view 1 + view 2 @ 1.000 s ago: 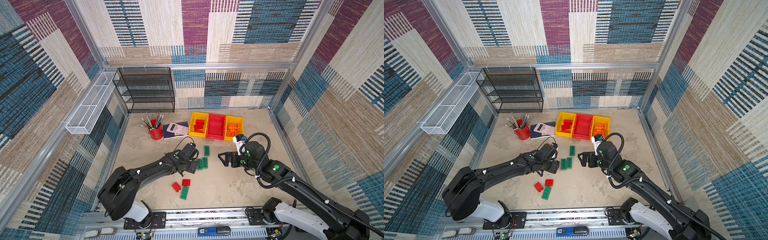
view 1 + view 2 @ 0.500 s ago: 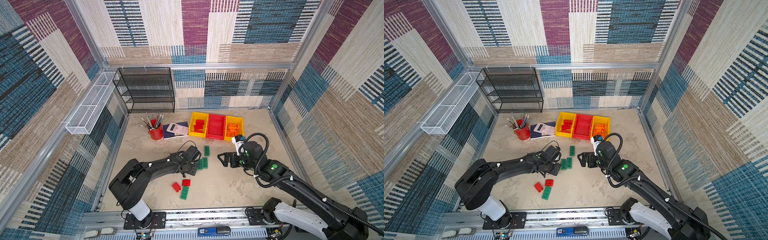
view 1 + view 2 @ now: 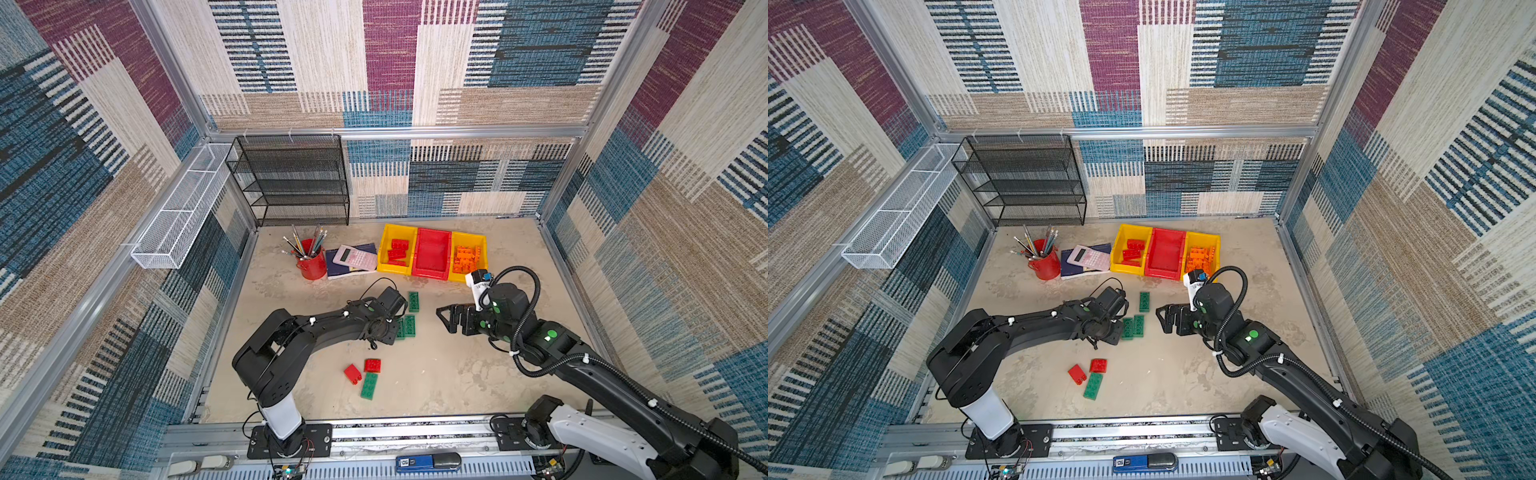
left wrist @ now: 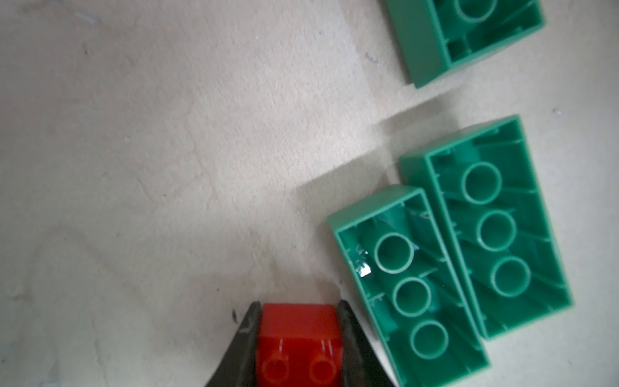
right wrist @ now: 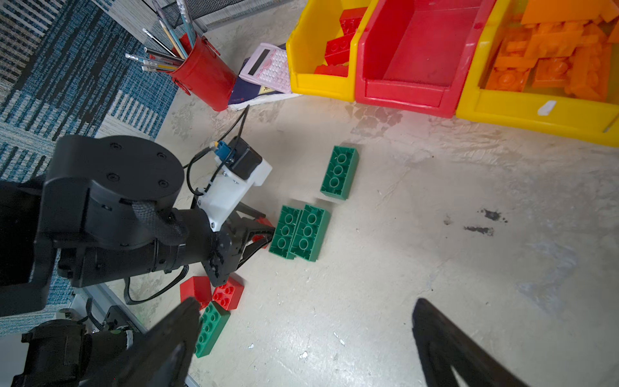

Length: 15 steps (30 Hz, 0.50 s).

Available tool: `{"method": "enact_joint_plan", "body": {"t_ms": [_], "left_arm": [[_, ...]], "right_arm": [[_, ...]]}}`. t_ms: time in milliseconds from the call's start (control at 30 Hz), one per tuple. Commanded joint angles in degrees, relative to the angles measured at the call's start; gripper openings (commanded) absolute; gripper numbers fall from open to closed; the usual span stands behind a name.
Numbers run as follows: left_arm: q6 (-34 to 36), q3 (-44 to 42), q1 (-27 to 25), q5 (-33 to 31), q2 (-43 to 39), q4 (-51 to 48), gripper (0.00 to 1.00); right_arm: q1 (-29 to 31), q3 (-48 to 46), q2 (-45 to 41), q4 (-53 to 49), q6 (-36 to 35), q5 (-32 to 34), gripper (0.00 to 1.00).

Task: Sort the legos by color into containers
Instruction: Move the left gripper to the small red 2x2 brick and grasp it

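Desk (image 3: 457,374): beige, mottled, walled in. Left arm (image 3: 324,328) has refolded since a second back, its shoulder drawn in and its wrist kept by the green bricks. Right arm (image 3: 573,353) sits much as it was.

Containers at the far edge, three joined: first yellow bin (image 3: 384,268) with red pieces in it, red bin (image 3: 432,272) looking bare, second yellow bin (image 3: 482,249) heaped with orange pieces (image 3: 467,259).

Left end effector (image 4: 298,310): jaws stood apart a second ago, now drawn in tight on a small red brick (image 4: 298,338), one finger on each side face, studs showing. The brick is low to the desk; lifted or not, cannot tell. Right end effector (image 3: 448,319): spread wide, nothing in it, hovering off to the side.

Green pair (image 3: 407,326), undersides up, lies just beside the held brick. Third green brick (image 3: 413,301) sits a little beyond. By the front rail: two loose red bricks (image 3: 372,365) and a fourth green brick (image 3: 369,385).

Judgement: grasp made. Next comes the lift and carry to the first yellow bin. Greens are all unsorted, and the red bin is likely theirs.
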Motion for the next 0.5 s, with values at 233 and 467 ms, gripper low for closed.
{"method": "enact_joint_plan", "body": {"t_ms": [233, 467], "left_arm": [[1.04, 0.66, 0.02, 0.83, -0.71, -3.95, 0.48], [1.21, 0.34, 0.02, 1.11, -2.21, -4.36, 0.52]], "right_arm": [[0.05, 0.74, 1.77, 1.66, -0.70, 0.35, 1.00], [0.03, 1.03, 1.76, 1.59, -0.70, 0.29, 1.00]]}}
